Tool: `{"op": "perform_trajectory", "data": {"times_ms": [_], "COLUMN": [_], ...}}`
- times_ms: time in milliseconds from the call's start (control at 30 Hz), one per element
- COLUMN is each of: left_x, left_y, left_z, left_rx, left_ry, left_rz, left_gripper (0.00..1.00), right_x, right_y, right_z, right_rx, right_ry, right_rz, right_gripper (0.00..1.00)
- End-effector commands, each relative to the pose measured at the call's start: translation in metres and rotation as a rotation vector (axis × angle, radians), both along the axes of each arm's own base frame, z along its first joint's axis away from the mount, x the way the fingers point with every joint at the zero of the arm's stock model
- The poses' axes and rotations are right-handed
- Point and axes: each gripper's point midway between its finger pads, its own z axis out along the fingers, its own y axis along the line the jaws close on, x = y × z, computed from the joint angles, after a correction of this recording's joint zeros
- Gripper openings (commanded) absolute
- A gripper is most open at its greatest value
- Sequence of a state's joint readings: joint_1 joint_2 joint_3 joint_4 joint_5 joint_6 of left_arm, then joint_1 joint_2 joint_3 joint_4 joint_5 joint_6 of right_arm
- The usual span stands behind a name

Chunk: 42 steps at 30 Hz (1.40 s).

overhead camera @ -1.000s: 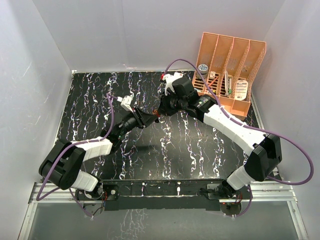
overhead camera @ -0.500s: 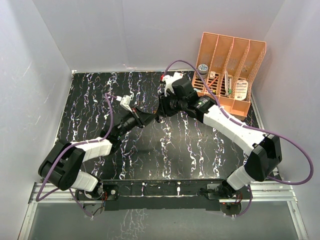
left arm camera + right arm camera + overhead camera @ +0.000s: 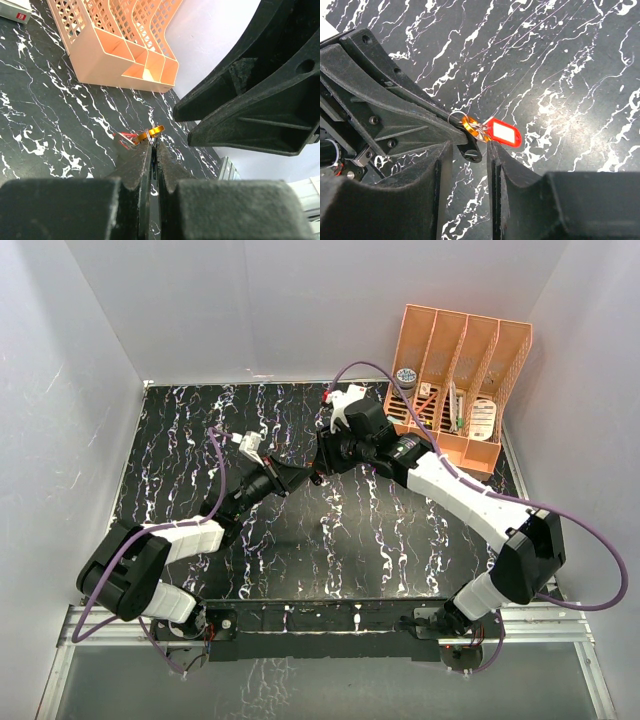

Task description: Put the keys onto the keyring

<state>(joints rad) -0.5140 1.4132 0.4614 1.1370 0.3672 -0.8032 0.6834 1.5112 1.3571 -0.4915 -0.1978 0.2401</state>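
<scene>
At mid-table my two grippers meet tip to tip. My left gripper (image 3: 306, 478) (image 3: 154, 142) is shut on the black-headed key, whose thin blade runs between its jaws. The key's black head (image 3: 472, 151) hangs below the left fingers (image 3: 410, 117). The orange keyring (image 3: 469, 123) (image 3: 155, 131) sits right at the left fingertips, with a thin silver wire loop beside it. The red key (image 3: 502, 134) (image 3: 126, 136) tag, which has a white label, dangles from the ring. My right gripper (image 3: 322, 464) (image 3: 467, 147) is open, one jaw on each side of the black head and clear of it.
An orange slotted file rack (image 3: 460, 380) (image 3: 120, 45) stands at the back right with small items in it. A white box (image 3: 15, 10) lies just to the left of it. White walls enclose the black marbled table (image 3: 200, 440) on three sides.
My left gripper has closed on the key bundle. My right gripper, shut a second ago, has opened off the black head. Both arms have barely shifted.
</scene>
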Motion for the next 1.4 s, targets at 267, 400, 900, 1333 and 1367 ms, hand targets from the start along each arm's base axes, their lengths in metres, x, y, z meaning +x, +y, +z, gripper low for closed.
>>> {"op": "perform_trajectory", "data": {"times_ms": [267, 400, 900, 1333, 1367], "left_x": [-0.004, -0.005, -0.006, -0.001, 0.0], "left_y": [0.001, 0.0, -0.001, -0.001, -0.001], "left_z": [0.019, 0.029, 0.04, 0.052, 0.053], "left_rx": [0.002, 0.007, 0.009, -0.123, -0.14], "left_ry": [-0.091, -0.105, -0.08, 0.024, 0.034], "left_rz": [-0.016, -0.026, -0.039, -0.061, -0.067], "left_gripper": [0.0, 0.0, 0.0, 0.0, 0.0], "right_x": [0.01, 0.011, 0.013, -0.007, -0.008], "right_y": [-0.017, -0.015, -0.025, -0.056, -0.057], "right_z": [0.047, 0.044, 0.016, 0.038, 0.04], "right_rx": [0.07, 0.046, -0.032, 0.117, 0.13], "right_ry": [-0.193, -0.205, -0.216, -0.518, -0.532], "right_rz": [-0.089, -0.057, -0.068, -0.105, -0.105], "right_gripper": [0.34, 0.34, 0.33, 0.37, 0.39]}}
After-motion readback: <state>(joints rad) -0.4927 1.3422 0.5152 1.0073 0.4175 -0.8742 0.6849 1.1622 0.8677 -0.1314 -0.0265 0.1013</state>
